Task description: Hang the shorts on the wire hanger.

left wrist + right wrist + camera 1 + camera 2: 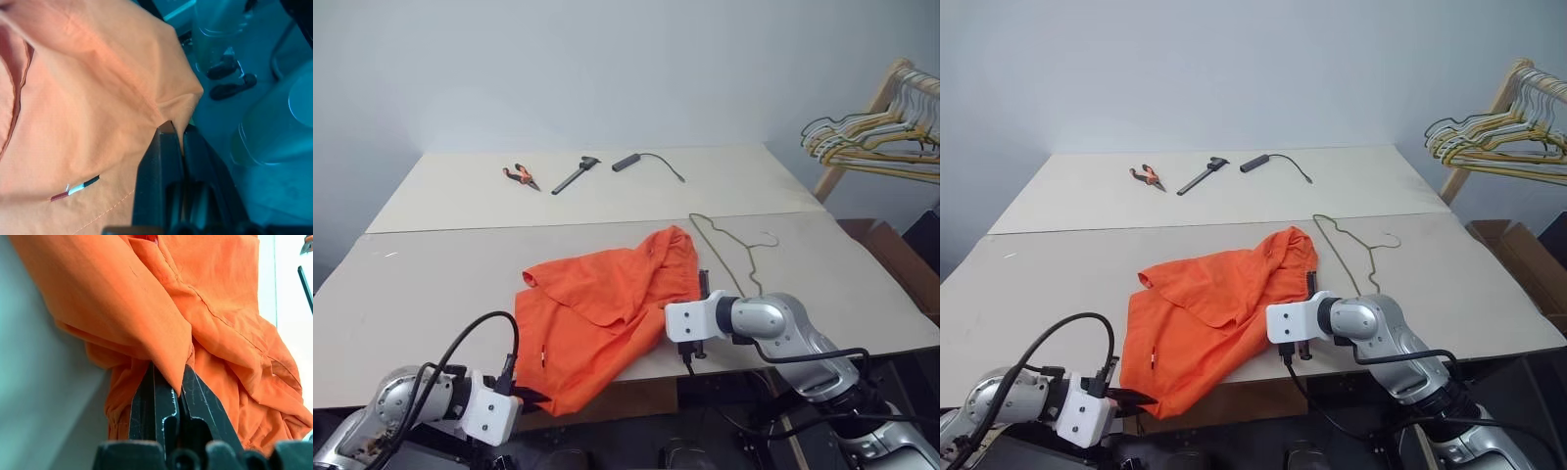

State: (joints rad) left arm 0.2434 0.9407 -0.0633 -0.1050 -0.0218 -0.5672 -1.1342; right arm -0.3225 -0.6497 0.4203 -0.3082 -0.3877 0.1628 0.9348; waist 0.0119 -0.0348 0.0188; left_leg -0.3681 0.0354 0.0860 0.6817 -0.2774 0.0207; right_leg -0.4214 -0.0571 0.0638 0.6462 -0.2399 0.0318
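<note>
Now the bright orange thin-cloth shorts are lying soft & floppy at the bench's front edge, just beside the thin grey wire hanger. Left gripper & right gripper are both pinching cloth folds; better to hold the waistband.

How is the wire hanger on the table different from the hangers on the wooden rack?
The wire hanger lies flat on the table, alone; the hangers on the rack dangle by their hooks, bunched together. The wire hanger looks dull grey-olive, while the rack's hangers are pale yellow, green and silver. The right arm hides one end of the wire hanger; nothing covers the rack's hangers. Both kinds are thin and have hooks.
</note>
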